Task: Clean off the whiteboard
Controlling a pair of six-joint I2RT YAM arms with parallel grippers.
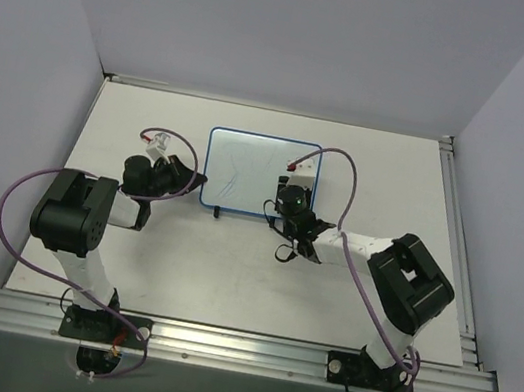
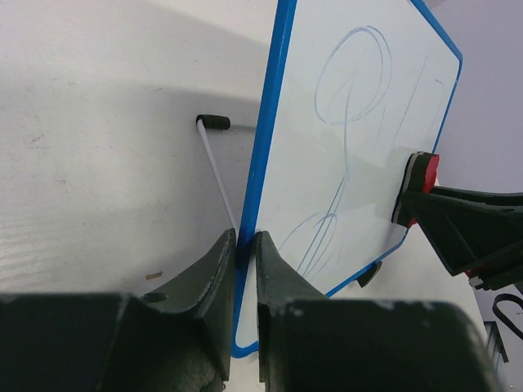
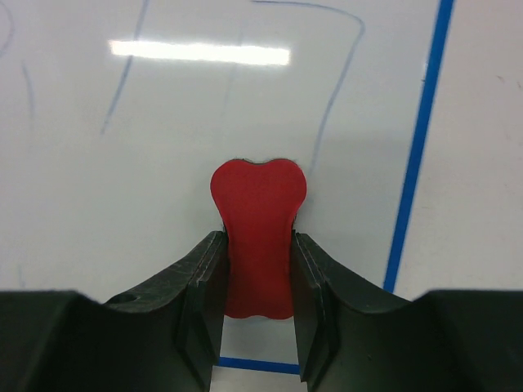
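Whiteboard [image 2: 351,171] rim disappears inside left tool [image 2: 245,245] while right tool [image 3: 257,245] half-covers eraser [image 3: 257,196].

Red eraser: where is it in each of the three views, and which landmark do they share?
Top external: the red eraser on the right part of the whiteboard, near its top edge.
Left wrist: right of centre, against the board's face.
Right wrist: centre, clamped in the right pincer.
Shared landmark: the board's blue rim.

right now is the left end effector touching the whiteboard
Touching. The left wrist view shows the left end effector clamped on the blue rim of the whiteboard, one finger pressed against each side with no gap.
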